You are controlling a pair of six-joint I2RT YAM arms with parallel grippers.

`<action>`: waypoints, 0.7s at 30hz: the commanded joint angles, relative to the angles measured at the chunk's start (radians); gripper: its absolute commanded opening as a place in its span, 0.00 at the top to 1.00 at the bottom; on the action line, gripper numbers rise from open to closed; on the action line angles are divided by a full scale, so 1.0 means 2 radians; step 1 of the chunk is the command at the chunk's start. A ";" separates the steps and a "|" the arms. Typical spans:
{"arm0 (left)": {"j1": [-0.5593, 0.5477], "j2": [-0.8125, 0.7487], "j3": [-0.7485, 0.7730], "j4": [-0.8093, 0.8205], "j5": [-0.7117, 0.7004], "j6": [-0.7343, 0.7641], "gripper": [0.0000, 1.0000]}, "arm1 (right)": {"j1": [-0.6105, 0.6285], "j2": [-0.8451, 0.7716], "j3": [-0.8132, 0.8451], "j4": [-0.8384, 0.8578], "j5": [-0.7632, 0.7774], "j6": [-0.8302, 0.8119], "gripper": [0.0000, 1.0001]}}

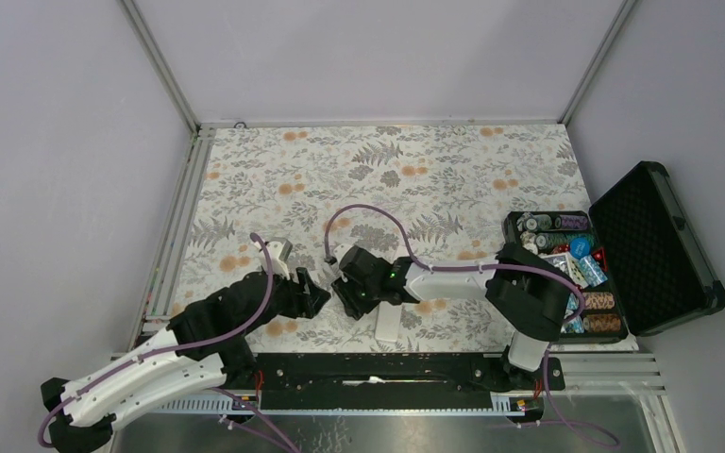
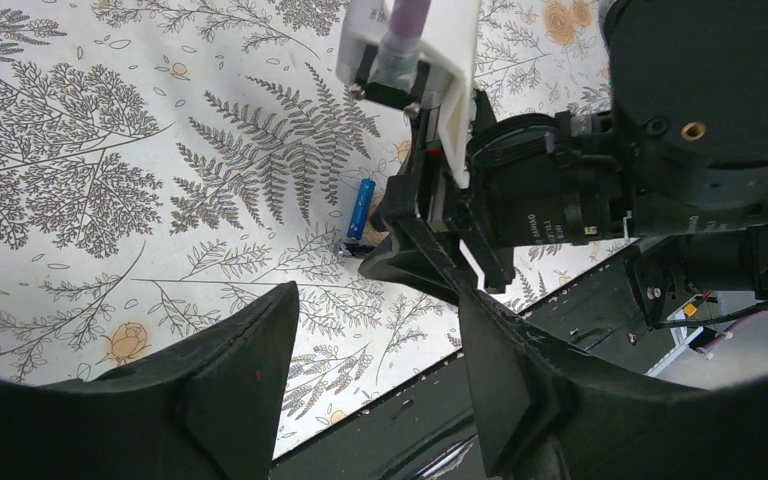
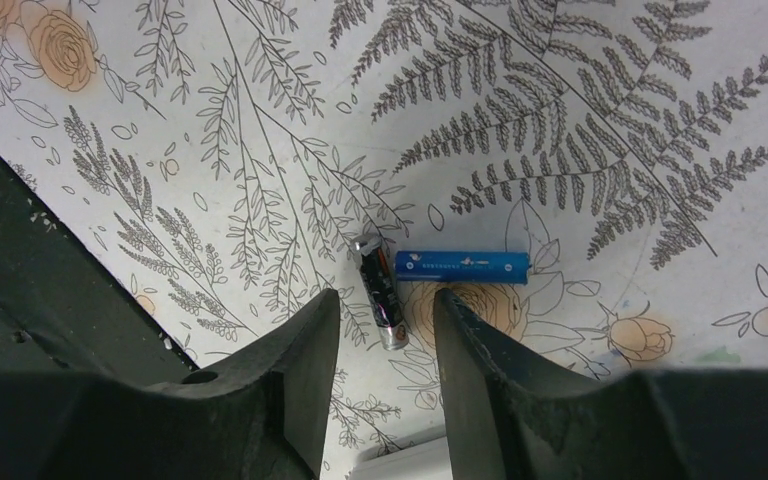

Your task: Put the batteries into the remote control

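The right gripper (image 3: 385,298) is open and holds nothing. A dark battery (image 3: 380,285) lies right in the gap between its two fingers. In the right wrist view it points from about 11 to 5 o'clock. A blue battery (image 3: 462,266) lies just past the tips at 1 o'clock and points from 9 to 3. The left gripper (image 2: 375,300) is open and empty too, and is farther from both. The white remote control (image 1: 387,323) sits just beside the right gripper, at 6 o'clock.

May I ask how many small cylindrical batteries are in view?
2. A bright blue battery lies on the floral cloth ahead of the right pincer; a darker shiny battery beside its end reaches between the fingertips. Others may be hidden.
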 commanded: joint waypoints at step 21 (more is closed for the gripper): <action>0.000 0.008 0.012 0.013 0.004 0.009 0.36 | 0.059 0.034 0.028 -0.077 0.121 -0.031 0.59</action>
